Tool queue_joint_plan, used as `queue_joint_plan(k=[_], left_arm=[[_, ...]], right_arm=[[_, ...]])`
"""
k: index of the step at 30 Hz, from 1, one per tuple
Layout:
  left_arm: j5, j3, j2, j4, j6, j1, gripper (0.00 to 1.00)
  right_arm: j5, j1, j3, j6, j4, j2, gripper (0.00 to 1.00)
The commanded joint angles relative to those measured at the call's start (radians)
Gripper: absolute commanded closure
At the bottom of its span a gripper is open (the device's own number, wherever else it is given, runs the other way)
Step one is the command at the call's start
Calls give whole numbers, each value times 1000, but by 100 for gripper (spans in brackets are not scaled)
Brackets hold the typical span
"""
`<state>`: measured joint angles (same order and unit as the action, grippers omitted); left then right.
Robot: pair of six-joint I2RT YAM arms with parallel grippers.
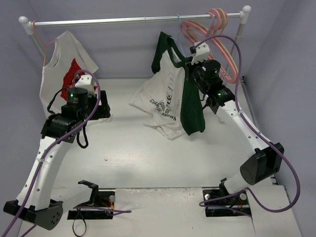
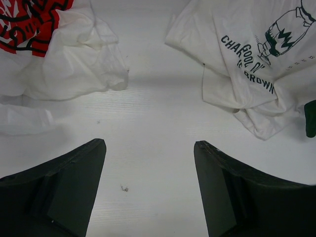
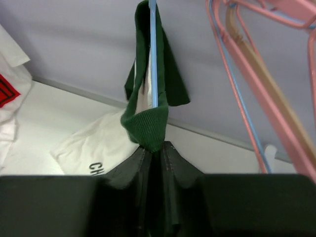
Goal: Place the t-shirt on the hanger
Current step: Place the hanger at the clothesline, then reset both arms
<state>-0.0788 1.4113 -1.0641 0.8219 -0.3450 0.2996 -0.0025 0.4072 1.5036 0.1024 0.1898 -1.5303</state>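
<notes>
Lavender walls, a white table, one metal rail strung across the back, and we have action on the right side! The right gripper is up high, jaws pressed together and pinching the dark green collar ribbing of the t-shirt. The fold of collar sits right at the fingertips, poking up out of them. Straight above that pinch runs the light-blue wire of the hanger, rising through the collar loop, green fabric draped on either side of it.

From overhead, the t-shirt hangs off the rail near the middle. One green sleeve dangles beside the right arm, and the white body slumps down so its lower part lies crumpled on the table.

Over on the left, the left gripper hovers high above bare table, jaws spread wide, nothing between them. The t-shirt's printed hem lies ahead and to its right, well apart from the fingers.

The count: two arms, two shirts. The other is a white shirt with a red graphic, hung at the rail's left end. At the right end, a cluster of pink and peach hangers; how many exactly, I cannot tell.
</notes>
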Motion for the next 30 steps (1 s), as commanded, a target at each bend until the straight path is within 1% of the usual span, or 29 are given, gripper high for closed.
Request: queue_joint_plan(k=[1,2,4,5,7,8,10,11,13,14,15,17,18,19,21,22,23,25,26,28,30], left_arm=[[-12,18,1,-18,-17,-2,28],[-15,20,0,-18,-17,-2,27],[-21,25,-2,-12,-15,-4,27],[-25,29,-2,-9,-14,-2,27],[-30,41,0,-1,-9,-4,27],[-33,46,1,0,-8,-4,27],[-36,51,7,6,-2,-4,27],[-38,49,9,8,0,-4,27],[-36,43,21,19,6,-4,27],[-35,41,24,23,8,-4,27],[-33,41,35,34,12,-4,27],[-33,38,50,45,18,-4,27],[-33,34,73,46,29,-4,27],[-38,29,87,46,35,-4,27],[-53,-6,131,46,57,-2,27],[-70,-21,147,40,61,-4,27],[-105,-62,162,36,64,-4,27],[-124,-106,200,16,69,-4,27],[-119,-123,210,14,67,-4,27],[-104,-158,223,17,61,-2,27],[-93,-182,234,23,44,-4,27]], right_arm=[[12,16,-29,-47,137,102,85],[-22,18,-29,-46,119,108,65],[-45,19,-17,-23,97,128,44],[-51,19,-10,-15,73,136,31],[-77,19,9,11,47,177,22],[-85,18,10,17,34,196,12],[-96,18,9,31,-13,261,2],[-97,18,-12,46,-35,286,0],[-88,18,-52,49,-50,381,0],[-83,18,-103,46,-61,413,0],[-76,18,-132,46,-67,486,0],[-42,18,-216,39,-93,560,0],[-24,18,-242,34,-110,632,0],[-7,18,-265,25,-128,668,0],[77,18,-333,-31,-177,761,0],[106,18,-351,-49,-193,789,0],[157,18,-367,-62,-272,814,0],[208,18,-399,-107,-337,867,0],[235,18,-401,-150,-401,878,0],[294,18,-396,-217,-453,903,0],[343,18,-395,-245,-501,923,0]])
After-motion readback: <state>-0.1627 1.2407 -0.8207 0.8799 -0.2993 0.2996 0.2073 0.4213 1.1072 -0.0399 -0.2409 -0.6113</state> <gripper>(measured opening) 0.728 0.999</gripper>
